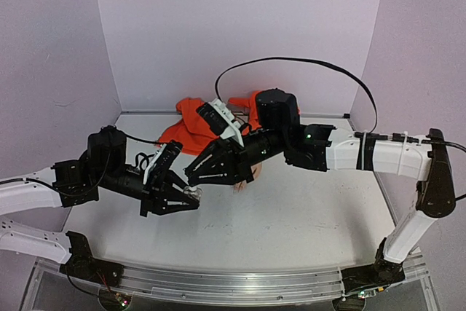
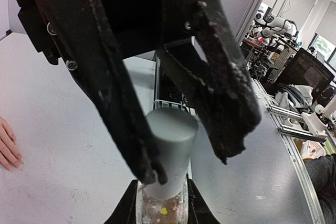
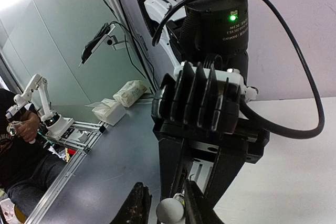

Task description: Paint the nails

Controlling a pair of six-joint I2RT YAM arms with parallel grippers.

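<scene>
nails (image 2: 19,164): pale tips on the mannequin hand (image 2: 6,145), lying on the tabletop (image 1: 306,216). They are near the left claw (image 1: 191,196), off to its right and a bit farther from the bases, not touching it. Only a few fingers show at the frame edge in the left wrist view.
mannequin hand: fingertips poke out from under the right arm's claw body in the top view, and the rest is hidden by that arm.
orange sleeve (image 1: 191,127): bunched at the back of the tabletop, beyond both claws and well apart from the fingertips of either one.
bottle (image 2: 160,209): roughly level between the left claw's fingers, clear glass with pale flecks inside.
cap (image 2: 170,145): grey cylinder on the bottle, sticking out past the left claw's fingers.
left claw: clamped on the bottle body, one finger on each side, held low over the tabletop.
right claw (image 3: 169,208): reaching across to the left claw from the right, fingers straddling the cap. One finger is against the cap. The other looks just clear of it in the left wrist view. Can't tell whether the grip has actually closed.
claw spacing: fingertips of both meet at the bottle, with the right claw on the cap end and the left claw on the glass.
</scene>
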